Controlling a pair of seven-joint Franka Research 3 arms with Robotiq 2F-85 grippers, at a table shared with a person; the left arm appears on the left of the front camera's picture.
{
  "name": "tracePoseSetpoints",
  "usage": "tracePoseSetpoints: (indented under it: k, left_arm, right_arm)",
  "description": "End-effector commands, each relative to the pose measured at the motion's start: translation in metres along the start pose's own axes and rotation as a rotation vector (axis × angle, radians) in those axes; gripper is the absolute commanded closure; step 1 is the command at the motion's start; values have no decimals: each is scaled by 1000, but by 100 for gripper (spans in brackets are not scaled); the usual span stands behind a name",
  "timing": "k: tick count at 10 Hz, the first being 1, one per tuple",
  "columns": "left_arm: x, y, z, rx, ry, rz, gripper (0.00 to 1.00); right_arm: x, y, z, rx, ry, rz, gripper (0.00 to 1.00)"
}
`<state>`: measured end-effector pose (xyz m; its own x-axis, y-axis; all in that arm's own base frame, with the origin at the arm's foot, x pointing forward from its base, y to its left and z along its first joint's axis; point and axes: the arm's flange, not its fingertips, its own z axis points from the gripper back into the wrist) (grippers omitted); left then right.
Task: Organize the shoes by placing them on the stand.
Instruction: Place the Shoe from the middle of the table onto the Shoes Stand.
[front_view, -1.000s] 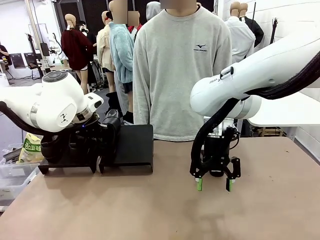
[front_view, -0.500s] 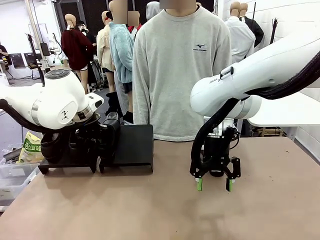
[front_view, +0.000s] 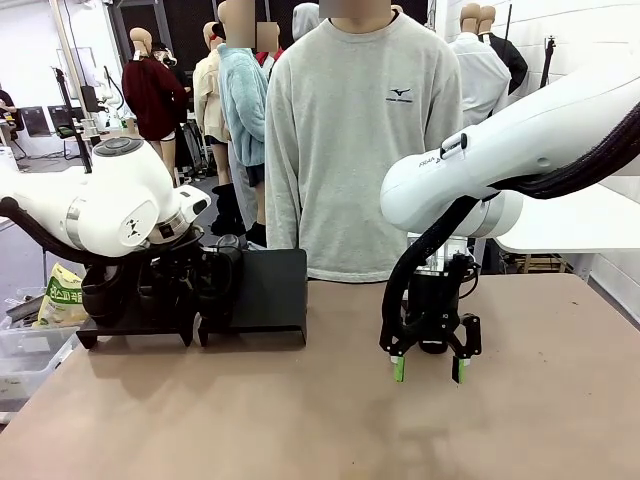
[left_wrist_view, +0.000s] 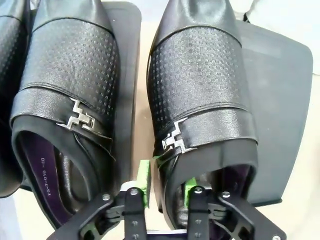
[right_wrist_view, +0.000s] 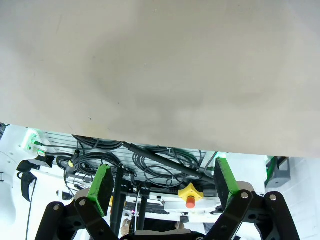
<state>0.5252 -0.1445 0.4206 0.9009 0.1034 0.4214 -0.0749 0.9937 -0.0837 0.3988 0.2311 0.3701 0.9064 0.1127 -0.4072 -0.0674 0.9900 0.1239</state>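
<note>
Three glossy black perforated-leather dress shoes show in the left wrist view: one with a silver buckle (left_wrist_view: 70, 115), a second with a like buckle (left_wrist_view: 200, 95), and a sliver of a third (left_wrist_view: 10, 45). Two flat black stands (front_view: 265, 290) sit side by side.

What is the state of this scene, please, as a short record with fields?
left gripper: jaws astride the heel-side wall of a shoe, one green pad inside, one outside; grip unclear
that shoe: on the right stand
second shoe: on the left stand, beside the first
right gripper: open, holding nothing, above the table
person: standing at the far side
</note>
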Motion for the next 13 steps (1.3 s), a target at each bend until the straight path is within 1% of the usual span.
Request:
tracePoseSetpoints:
  k: [1, 2, 4, 6, 7, 13]
  left_arm:
    - [5, -2, 5, -3, 11, 15, 10]
    - [5, -2, 9, -7, 4, 19, 0]
    - [2, -7, 21, -32, -6, 8, 0]
    - [4, -3, 22, -52, 34, 40, 0]
    - [3, -6, 15, -25, -13, 18, 0]
    - [3, -6, 15, -25, -13, 18, 0]
  right_arm:
    - [0, 0, 0, -10, -7, 4, 0]
    - [0, 0, 0, -10, -7, 4, 0]
    - [0, 0, 0, -10, -7, 4, 0]
    - [0, 0, 0, -10, -7, 4, 0]
    - [0, 0, 0, -10, -7, 4, 0]
    - [0, 0, 0, -10, -7, 4, 0]
